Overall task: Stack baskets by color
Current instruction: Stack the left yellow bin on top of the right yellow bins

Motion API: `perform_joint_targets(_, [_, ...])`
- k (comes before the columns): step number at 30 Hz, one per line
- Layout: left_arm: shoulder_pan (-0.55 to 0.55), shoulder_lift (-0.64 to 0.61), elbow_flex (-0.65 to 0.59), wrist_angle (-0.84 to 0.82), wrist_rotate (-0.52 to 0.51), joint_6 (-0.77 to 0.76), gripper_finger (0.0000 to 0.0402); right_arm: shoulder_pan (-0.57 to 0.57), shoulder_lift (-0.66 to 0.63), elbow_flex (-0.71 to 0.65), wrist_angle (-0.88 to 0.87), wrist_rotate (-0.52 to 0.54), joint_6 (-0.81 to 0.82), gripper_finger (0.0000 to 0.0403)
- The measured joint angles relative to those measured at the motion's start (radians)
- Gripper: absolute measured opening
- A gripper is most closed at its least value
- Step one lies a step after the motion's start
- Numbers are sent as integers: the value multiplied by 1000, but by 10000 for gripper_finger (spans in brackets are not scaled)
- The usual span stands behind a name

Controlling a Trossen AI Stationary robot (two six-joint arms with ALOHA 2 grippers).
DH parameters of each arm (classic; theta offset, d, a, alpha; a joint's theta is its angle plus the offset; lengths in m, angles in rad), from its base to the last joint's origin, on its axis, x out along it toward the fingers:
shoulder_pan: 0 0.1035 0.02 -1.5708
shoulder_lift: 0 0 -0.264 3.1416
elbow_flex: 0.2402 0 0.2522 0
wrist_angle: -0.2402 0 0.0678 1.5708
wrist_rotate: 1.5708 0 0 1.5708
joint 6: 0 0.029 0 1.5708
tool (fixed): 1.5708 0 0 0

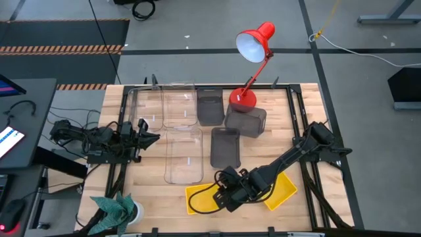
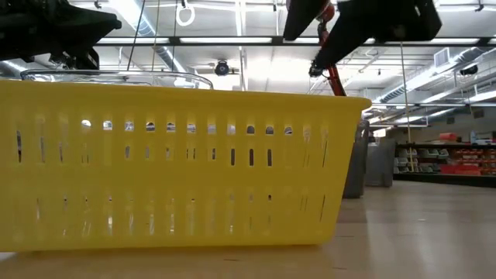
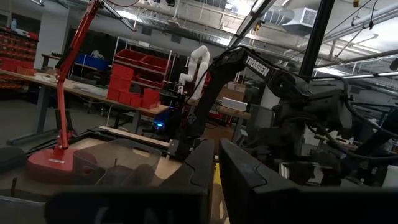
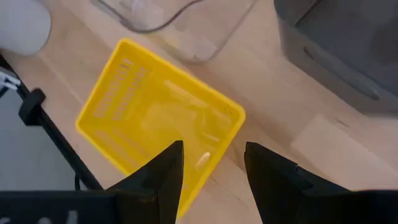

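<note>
Two yellow baskets lie on their bottoms at the table's near edge: one (image 1: 199, 199) under my right gripper, seen again as the yellow basket (image 4: 155, 115) in the right wrist view, and the other (image 1: 285, 189) to its right. Three grey baskets (image 1: 225, 146) (image 1: 210, 105) (image 1: 246, 121) and three clear ones (image 1: 183, 155) (image 1: 178, 104) rest farther back. My right gripper (image 4: 214, 168) hangs open above the left yellow basket, slanting down, touching nothing. My left gripper (image 3: 216, 177) waits shut at the table's left side, well above the wood.
A red desk lamp (image 1: 253, 46) stands on its base (image 1: 242, 99) at the far edge, right beside the grey baskets. A white pot with a green plant (image 1: 117, 209) sits at the near left corner. Bare wood shows between the near yellow baskets and the grey ones.
</note>
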Motion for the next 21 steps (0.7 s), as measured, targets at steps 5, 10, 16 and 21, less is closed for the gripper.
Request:
perform_joint_targets(5, [0, 0, 0, 0, 0, 0, 33, -5, 1, -90, 143, -3, 23, 185])
perform_joint_targets(10, [0, 0, 0, 0, 0, 0, 26, -5, 1, -156, 241, -19, 37, 194])
perform_joint_targets(16, [0, 0, 0, 0, 0, 0, 30, -5, 2, -214, 316, -28, 42, 197])
perform_joint_targets(21, [0, 0, 0, 0, 0, 0, 36, -5, 2, -288, 433, -40, 53, 197])
